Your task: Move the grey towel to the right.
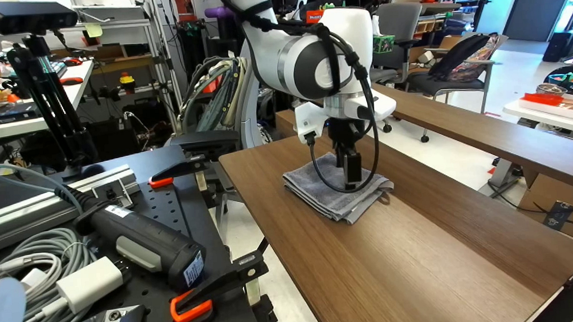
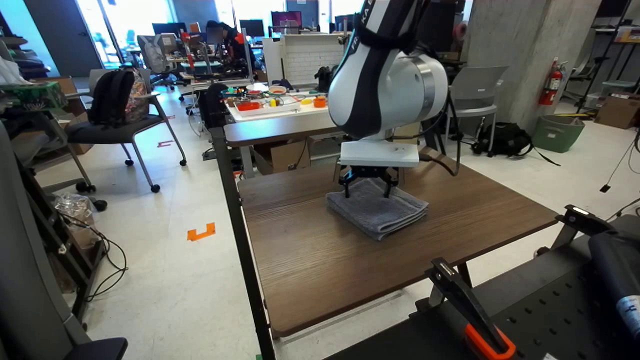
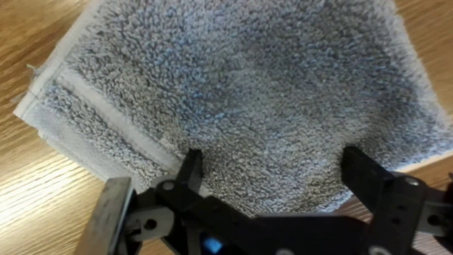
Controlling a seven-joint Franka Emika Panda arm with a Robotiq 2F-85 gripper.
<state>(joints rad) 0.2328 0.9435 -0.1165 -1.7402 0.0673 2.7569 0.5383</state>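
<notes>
The grey towel [image 1: 307, 181] lies folded and flat on the brown table [image 1: 419, 262]. It also shows in an exterior view [image 2: 382, 215], with its layered edges toward that camera. In the wrist view the towel [image 3: 262, 88] fills most of the picture, with a pale stripe near its left edge. My gripper [image 2: 367, 196] points down over the towel, with its fingers spread apart. In the wrist view both fingertips of the gripper [image 3: 272, 152] are at the towel's top surface, near one corner, with flat cloth between them. I cannot tell whether they press into it.
A black pegboard bench [image 1: 171, 211] stands beside the table, with clamps [image 1: 191, 308] and a black handheld tool [image 1: 144, 244] on it. A black post [image 2: 235, 225] stands at the table's end. A cable hangs in a loop from the wrist in front of the towel.
</notes>
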